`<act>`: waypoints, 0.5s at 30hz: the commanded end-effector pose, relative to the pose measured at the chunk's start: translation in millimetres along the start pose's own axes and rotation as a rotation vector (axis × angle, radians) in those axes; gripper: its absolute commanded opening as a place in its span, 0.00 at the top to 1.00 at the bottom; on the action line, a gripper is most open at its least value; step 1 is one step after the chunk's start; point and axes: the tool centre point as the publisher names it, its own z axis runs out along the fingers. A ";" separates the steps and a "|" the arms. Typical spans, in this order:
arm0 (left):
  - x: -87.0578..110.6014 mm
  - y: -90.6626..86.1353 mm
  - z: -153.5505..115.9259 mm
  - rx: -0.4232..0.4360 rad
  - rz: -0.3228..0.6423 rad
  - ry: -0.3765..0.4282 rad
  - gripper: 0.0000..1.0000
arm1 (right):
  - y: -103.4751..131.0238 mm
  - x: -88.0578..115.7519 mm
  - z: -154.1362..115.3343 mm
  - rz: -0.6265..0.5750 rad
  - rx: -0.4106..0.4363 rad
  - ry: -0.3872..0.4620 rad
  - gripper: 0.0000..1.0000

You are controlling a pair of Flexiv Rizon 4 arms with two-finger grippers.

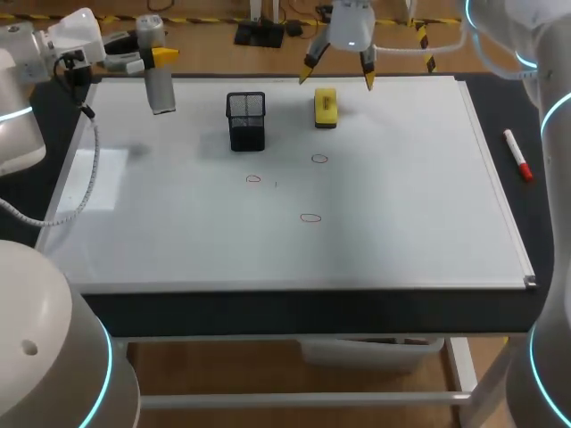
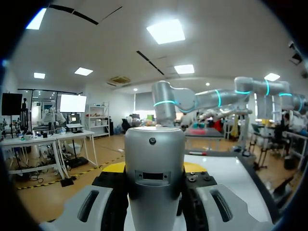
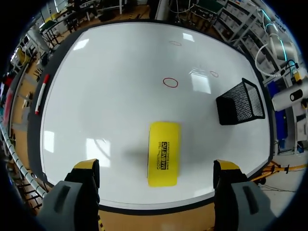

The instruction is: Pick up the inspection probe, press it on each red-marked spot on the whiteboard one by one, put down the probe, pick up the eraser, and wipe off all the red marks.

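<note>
The inspection probe (image 1: 161, 89), a silver cylinder, hangs upright over the whiteboard's (image 1: 401, 205) far left corner with my left gripper (image 1: 153, 57) shut on its upper part. In the left wrist view the probe (image 2: 155, 144) fills the gap of that gripper (image 2: 154, 169). The yellow eraser (image 1: 326, 107) lies flat at the board's far edge. My right gripper (image 1: 337, 73) hovers open just above and behind it, not touching. In the right wrist view the eraser (image 3: 163, 153) lies between and ahead of the spread fingers of the right gripper (image 3: 156, 168). Three red circles (image 1: 253, 178) (image 1: 319, 159) (image 1: 310, 217) mark the board's middle.
A black mesh pen holder (image 1: 246, 120) stands left of the eraser, between the two grippers. A red marker (image 1: 517, 156) lies on the dark table strip right of the board. The holder (image 3: 240, 102) and marker (image 3: 39, 96) also show from the right wrist.
</note>
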 end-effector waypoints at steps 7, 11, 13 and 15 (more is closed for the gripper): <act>0.8 -1.1 -0.5 0.000 0.001 -0.001 1.00 | -4.0 -16.5 14.4 -0.022 0.007 0.033 0.00; 0.8 -1.1 -0.5 0.000 0.001 -0.001 1.00 | -2.8 -16.9 19.9 -0.015 0.001 0.027 0.00; 0.8 -1.1 -0.5 0.000 0.001 -0.001 1.00 | -2.4 -15.7 22.4 -0.009 -0.001 0.021 0.00; 0.8 -1.1 -0.5 0.000 0.001 -0.001 1.00 | -1.5 -15.2 24.5 -0.001 -0.003 0.012 0.00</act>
